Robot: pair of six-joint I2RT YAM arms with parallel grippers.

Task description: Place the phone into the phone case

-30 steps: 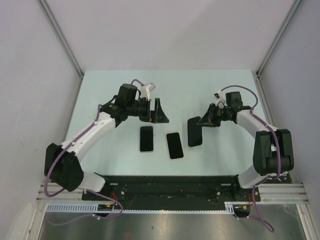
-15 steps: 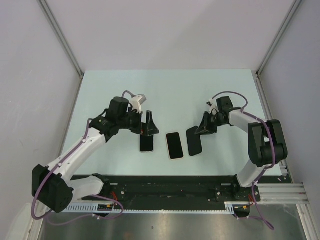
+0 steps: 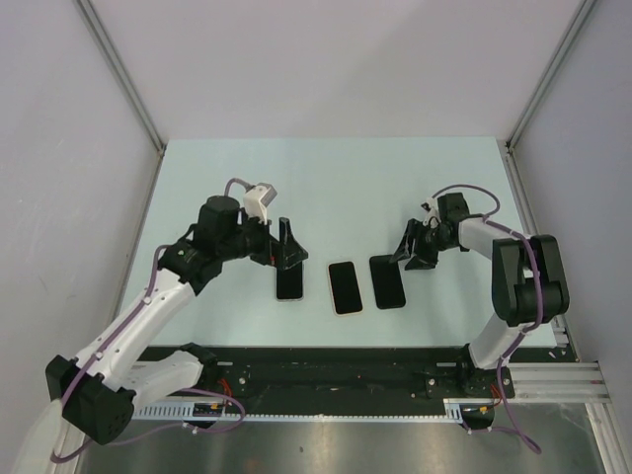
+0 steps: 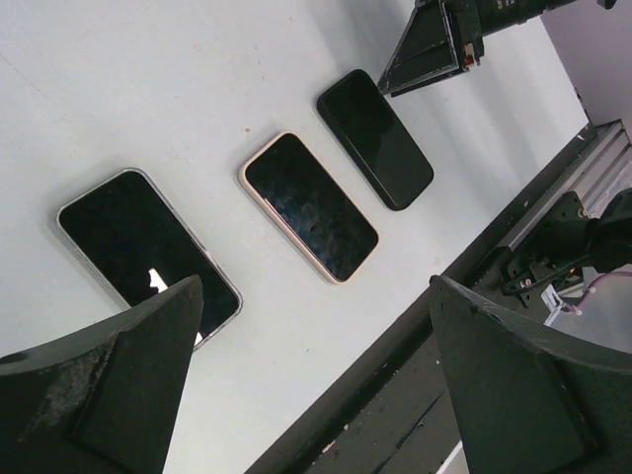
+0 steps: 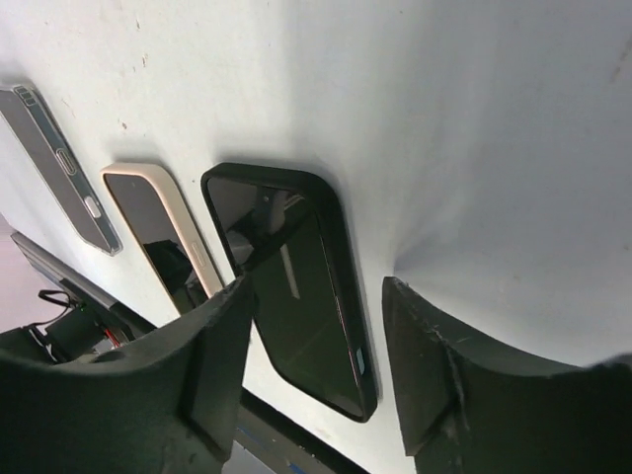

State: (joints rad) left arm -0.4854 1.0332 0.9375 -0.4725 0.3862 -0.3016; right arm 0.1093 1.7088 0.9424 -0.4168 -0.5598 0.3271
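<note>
— We have the black phone [image 3: 387, 281] lying flat, just right of the beige-edged slab [image 3: 345, 286], another phone.

— Beyond it our right gripper [image 3: 407, 255] stands parted and empty. The left gripper [image 3: 284, 249], left of the slab, gapes too. We risk skidding the flat phone when we pinch.

Black phone [image 3: 387, 281]: a second ago it hung tilted in your right gripper [image 3: 412, 255]. Now it lies flat just beside the cream-edged phone [image 3: 345, 286] (jaws have parted at its far end). Your left gripper [image 3: 286, 247] has drawn back nearer, over the leftmost phone [image 3: 289, 283].
</note>
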